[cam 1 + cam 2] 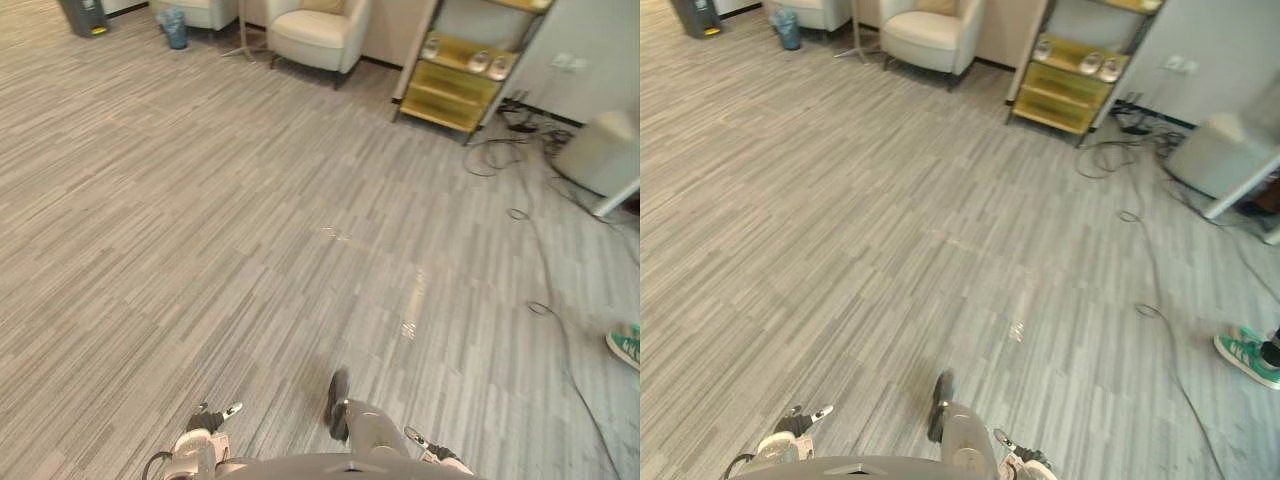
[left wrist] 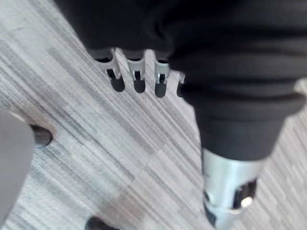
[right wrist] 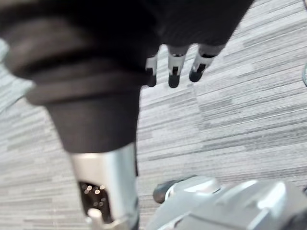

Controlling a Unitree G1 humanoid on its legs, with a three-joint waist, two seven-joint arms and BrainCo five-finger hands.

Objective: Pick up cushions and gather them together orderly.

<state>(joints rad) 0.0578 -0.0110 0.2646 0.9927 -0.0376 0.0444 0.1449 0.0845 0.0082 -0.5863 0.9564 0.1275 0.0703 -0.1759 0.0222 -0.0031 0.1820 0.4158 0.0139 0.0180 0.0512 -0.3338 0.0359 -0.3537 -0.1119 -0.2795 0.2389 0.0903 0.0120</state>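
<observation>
A tan cushion [image 1: 322, 5] leans against the back of a cream armchair [image 1: 315, 40] at the far end of the room, well away from me. My left hand [image 2: 136, 76] hangs over the grey striped carpet with its fingers straight and relaxed, holding nothing. My right hand [image 3: 173, 72] hangs the same way above the carpet, fingers loose and empty.
A second cream armchair [image 1: 200, 12], a blue bin [image 1: 175, 27] and a dark bin [image 1: 85, 15] stand along the far wall. A yellow shelf unit [image 1: 455, 85] and a grey pouf [image 1: 600, 150] are at the right, with cables [image 1: 520, 215] trailing on the floor. A person's green shoe [image 1: 625, 348] is at the right edge.
</observation>
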